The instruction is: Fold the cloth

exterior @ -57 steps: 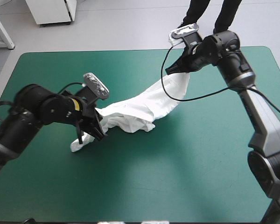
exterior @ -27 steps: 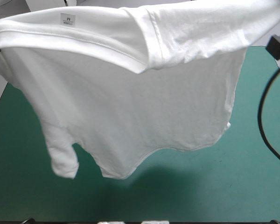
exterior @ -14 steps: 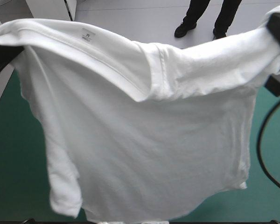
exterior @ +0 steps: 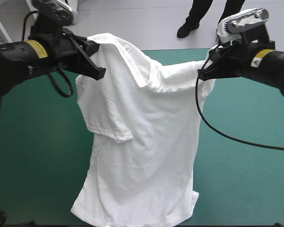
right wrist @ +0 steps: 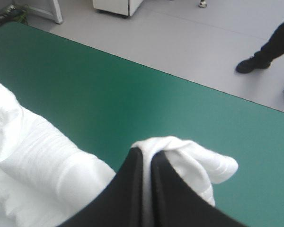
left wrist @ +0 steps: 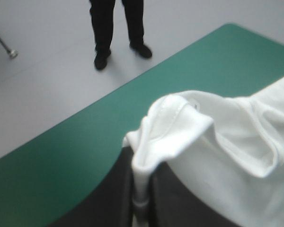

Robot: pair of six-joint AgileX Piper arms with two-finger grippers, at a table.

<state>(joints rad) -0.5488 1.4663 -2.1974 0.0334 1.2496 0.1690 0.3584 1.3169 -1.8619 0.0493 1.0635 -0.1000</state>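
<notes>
No legible text, brand or number anywhere; yellow sticker (exterior: 36, 48) illegibly small

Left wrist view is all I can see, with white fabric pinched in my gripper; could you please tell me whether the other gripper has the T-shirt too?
Observer: Yes, the right gripper is shut on a bunched fold of the T-shirt, raised above the table.
Operator: Thank you. How does the T-shirt hang between them?
Observer: In the high view it sags at the collar between the left gripper and the right one, and drapes down toward the table's near edge.
Operator: Does the hem reach the cover?
Observer: The hem hangs low by the near edge; I cannot tell whether it touches the teal-green cover.
</notes>
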